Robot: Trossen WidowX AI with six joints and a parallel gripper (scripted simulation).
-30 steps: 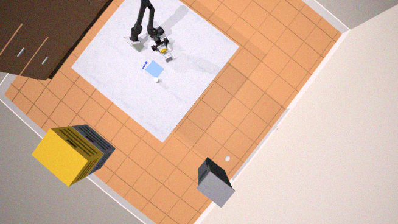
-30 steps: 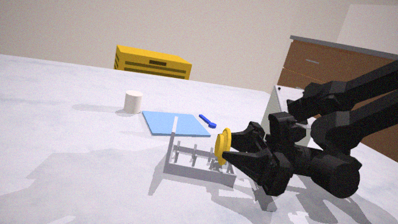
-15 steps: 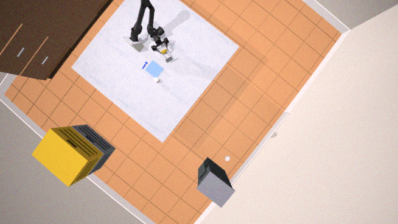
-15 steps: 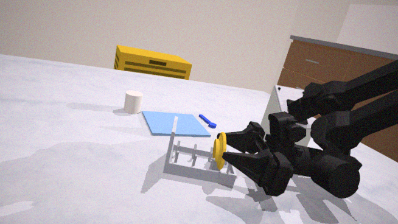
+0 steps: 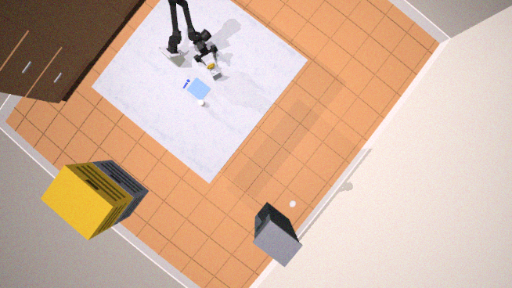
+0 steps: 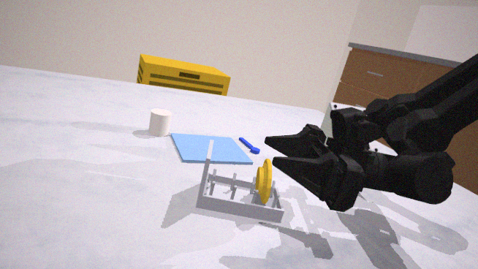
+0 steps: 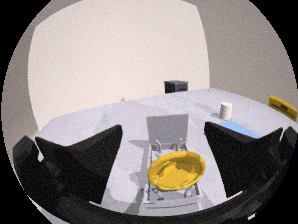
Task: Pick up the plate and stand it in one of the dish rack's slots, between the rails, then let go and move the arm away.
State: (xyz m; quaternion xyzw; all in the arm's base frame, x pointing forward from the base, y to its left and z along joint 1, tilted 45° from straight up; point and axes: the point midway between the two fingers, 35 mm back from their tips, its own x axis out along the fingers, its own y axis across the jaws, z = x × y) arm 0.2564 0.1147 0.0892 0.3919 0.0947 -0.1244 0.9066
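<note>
Plate (image 6: 264, 180) upright in rack (image 6: 237, 199), fingers (image 6: 292, 140) released beside it, mat (image 6: 210, 148) behind.

Plate (image 6: 264, 180) blocks rack (image 6: 239, 207) end slot; other slots free; gripper (image 6: 271, 151) clear of plate.

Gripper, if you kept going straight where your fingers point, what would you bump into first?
Probably the yellow plate. The open gripper points toward it where it stands in the rack, and in the wrist view the plate sits right between the fingers. In the exterior view the fingertips look slightly higher, so it might skim over.
</note>
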